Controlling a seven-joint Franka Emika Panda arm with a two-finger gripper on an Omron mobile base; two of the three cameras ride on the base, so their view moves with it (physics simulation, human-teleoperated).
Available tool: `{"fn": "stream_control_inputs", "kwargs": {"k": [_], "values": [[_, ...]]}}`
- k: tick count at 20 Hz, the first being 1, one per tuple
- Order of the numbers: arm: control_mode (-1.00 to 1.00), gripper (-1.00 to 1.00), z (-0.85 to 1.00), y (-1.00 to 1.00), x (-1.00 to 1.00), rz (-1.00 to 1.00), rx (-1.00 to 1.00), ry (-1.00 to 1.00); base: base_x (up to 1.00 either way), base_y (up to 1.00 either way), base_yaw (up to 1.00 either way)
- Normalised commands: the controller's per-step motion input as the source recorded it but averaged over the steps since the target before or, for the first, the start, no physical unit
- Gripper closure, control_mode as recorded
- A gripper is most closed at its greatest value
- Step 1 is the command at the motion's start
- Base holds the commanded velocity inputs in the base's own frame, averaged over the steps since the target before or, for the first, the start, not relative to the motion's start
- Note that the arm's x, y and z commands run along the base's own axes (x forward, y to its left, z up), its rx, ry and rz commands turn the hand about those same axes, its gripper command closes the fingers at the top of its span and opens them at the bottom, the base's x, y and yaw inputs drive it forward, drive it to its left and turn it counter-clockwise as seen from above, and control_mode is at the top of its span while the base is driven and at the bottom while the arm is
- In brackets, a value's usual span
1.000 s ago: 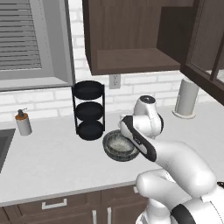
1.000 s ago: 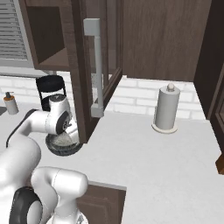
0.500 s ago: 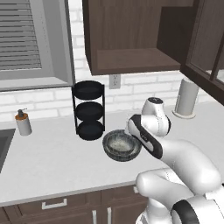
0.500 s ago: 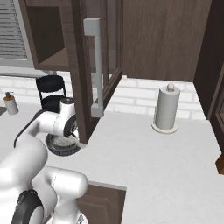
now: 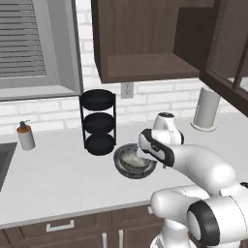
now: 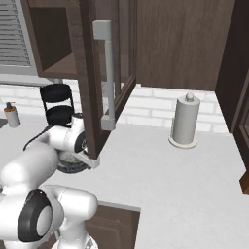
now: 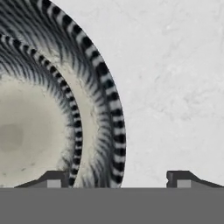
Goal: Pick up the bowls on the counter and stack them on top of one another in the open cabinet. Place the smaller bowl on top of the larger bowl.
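Tool (image 7: 118, 179) spread wide, low over bench (image 7: 175, 87), straddling larger bowl (image 7: 105, 118) rim, one fingertip (image 7: 54, 178) inside it, smaller bowl (image 7: 30, 131) nested within.

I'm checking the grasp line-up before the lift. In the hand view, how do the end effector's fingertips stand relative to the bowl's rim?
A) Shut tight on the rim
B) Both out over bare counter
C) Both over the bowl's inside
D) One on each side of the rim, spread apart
D: in the hand view one fingertip sits over the bowl and its pale inside, the other over the counter, with the dark striped rim between them and a wide gap.
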Motion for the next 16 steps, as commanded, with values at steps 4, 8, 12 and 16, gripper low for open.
{"fn": "stream_control_inputs", "kwargs": {"k": [4,8,12,16], "values": [[-1.0,-1.0,-0.22,0.15,0.26,0.05,0.0,0.1,0.0,0.0,0.0],[-1.0,1.0,-0.23,0.17,0.23,0.02,0.0,0.02,0.0,0.0,0.0],[-1.0,1.0,-0.29,0.01,0.01,0.0,0.0,0.0,0.0,0.0,0.0],[-1.0,1.0,-0.04,0.0,-0.1,0.0,0.0,-0.04,0.0,0.0,0.0]]}}
